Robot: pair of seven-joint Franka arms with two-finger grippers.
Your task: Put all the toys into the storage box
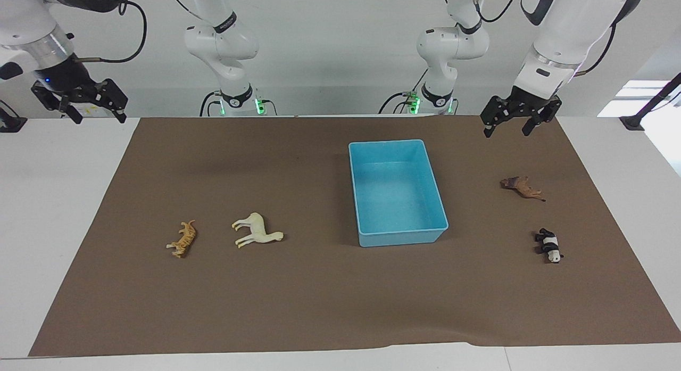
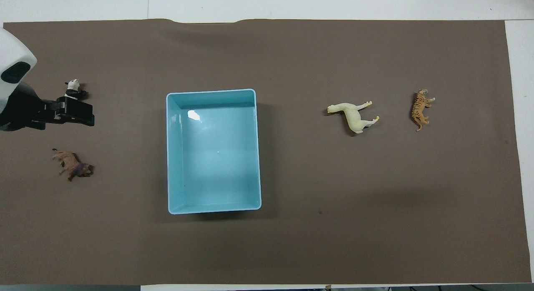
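The light blue storage box (image 1: 401, 237) stands empty on the brown mat; it also shows in the overhead view (image 2: 212, 92). The orange tiger (image 1: 182, 239) (image 2: 420, 109) and the cream llama (image 1: 257, 230) (image 2: 354, 117) lie toward the right arm's end. The dark brown figurine (image 1: 523, 188) (image 2: 71, 165) and the panda (image 1: 549, 246) (image 2: 73, 89) lie toward the left arm's end, the panda farther from the robots. My left gripper (image 1: 508, 130) (image 2: 77, 113) is open and empty, raised over the mat at that end. My right gripper (image 1: 98, 117) is open and empty, raised over the mat's other end.
The brown mat (image 1: 298, 296) covers most of the white table (image 1: 53, 200). Its edge farthest from the robots is slightly wrinkled. The two arm bases stand at the table's edge nearest the robots.
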